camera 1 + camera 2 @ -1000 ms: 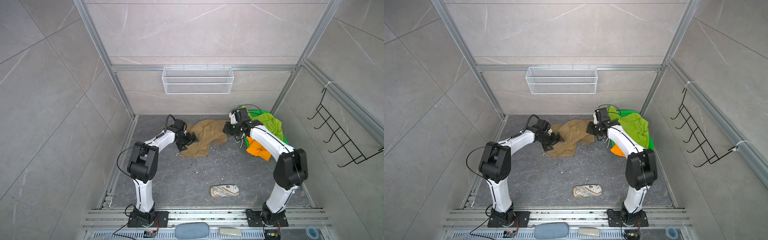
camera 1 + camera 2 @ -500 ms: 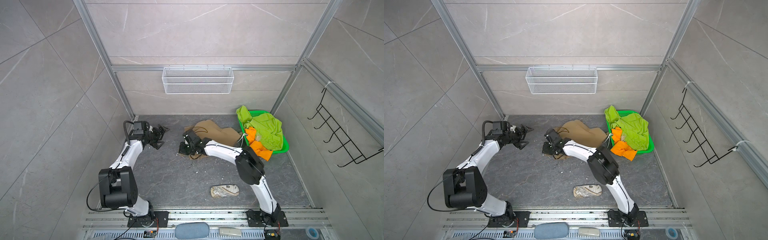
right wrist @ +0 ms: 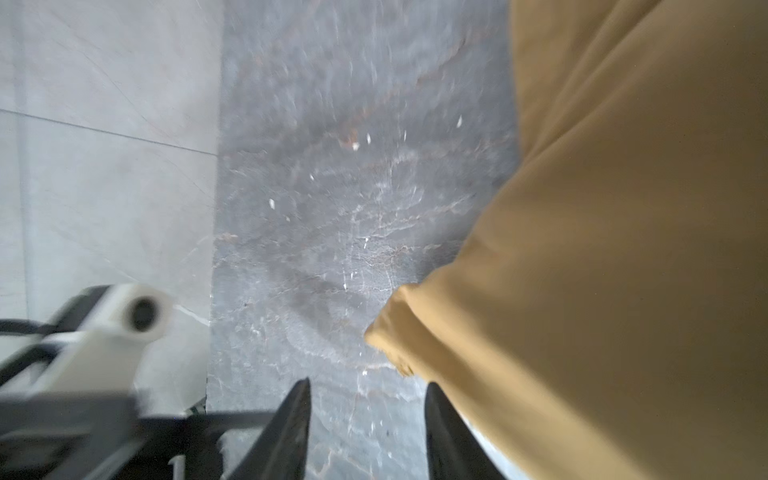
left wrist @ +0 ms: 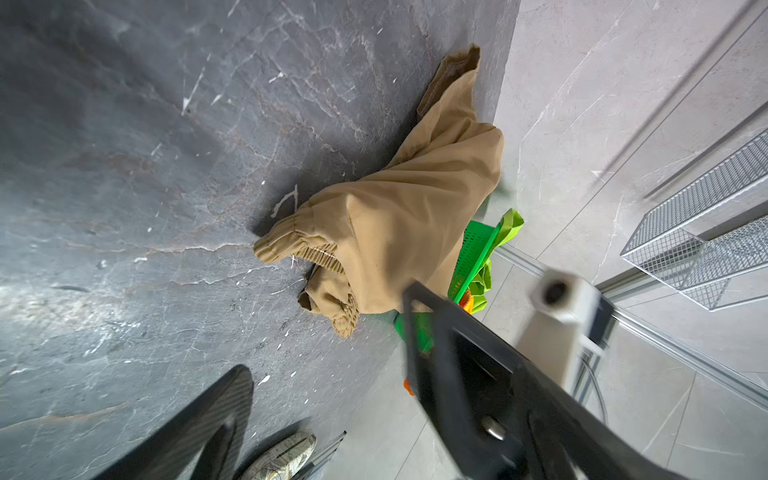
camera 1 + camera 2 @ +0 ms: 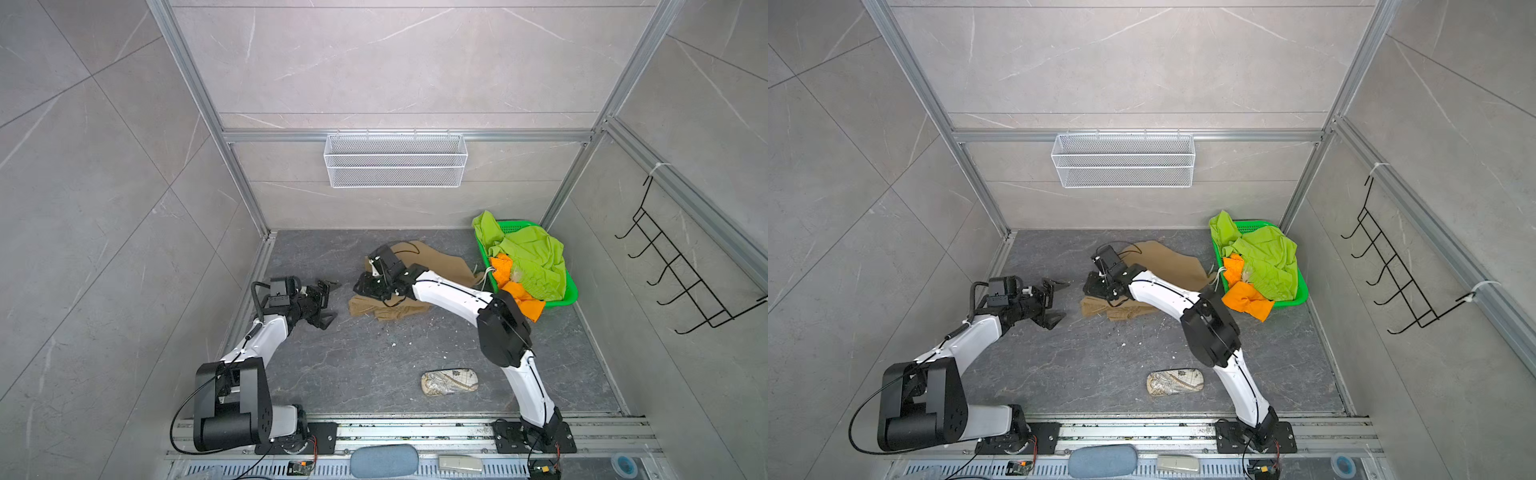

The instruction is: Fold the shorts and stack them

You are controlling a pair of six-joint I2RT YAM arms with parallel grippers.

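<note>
Both grippers now stand spread: the right gripper (image 3: 368,388) has just released the khaki shorts (image 5: 390,309), folded over at frame centre; the left gripper (image 5: 330,303) waits centre-left. Lime shorts (image 5: 536,257) and orange shorts (image 5: 525,301) come next.

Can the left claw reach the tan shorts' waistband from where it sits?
Probably yes: the left claw stands open, only bare floor lies before the tan shorts, though the right claw crowds that edge.
</note>
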